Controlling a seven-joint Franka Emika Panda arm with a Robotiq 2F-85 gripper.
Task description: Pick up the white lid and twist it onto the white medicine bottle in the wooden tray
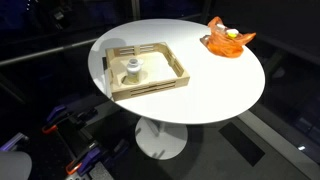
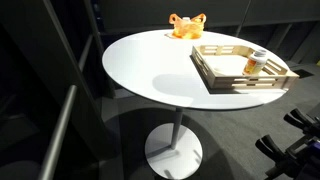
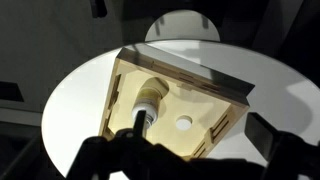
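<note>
**Lid flat on the tray floor, bottle upright beside it**

A round, smooth white table [image 1: 220, 85] on a single pedestal carries the wooden tray [image 1: 150, 87]. The tray is square and of pale wood, with low side walls cut through by long slots. Inside it the white medicine bottle [image 1: 131, 70] stands upright, a squat cylinder close to one wall.

In the wrist view the white lid [image 3: 183, 124] shows as a small flat disc on the bare wood floor. It lies just right of the bottle [image 3: 149, 103] and is not touching it.

Far across the table, well apart from the tray, sits an orange plastic bag [image 1: 229, 40] with crinkled, glossy edges.

The gripper [image 3: 200, 142] appears in the wrist view, as a dark blur along the near edge. Its fingers seem spread wide with nothing between them.
</note>
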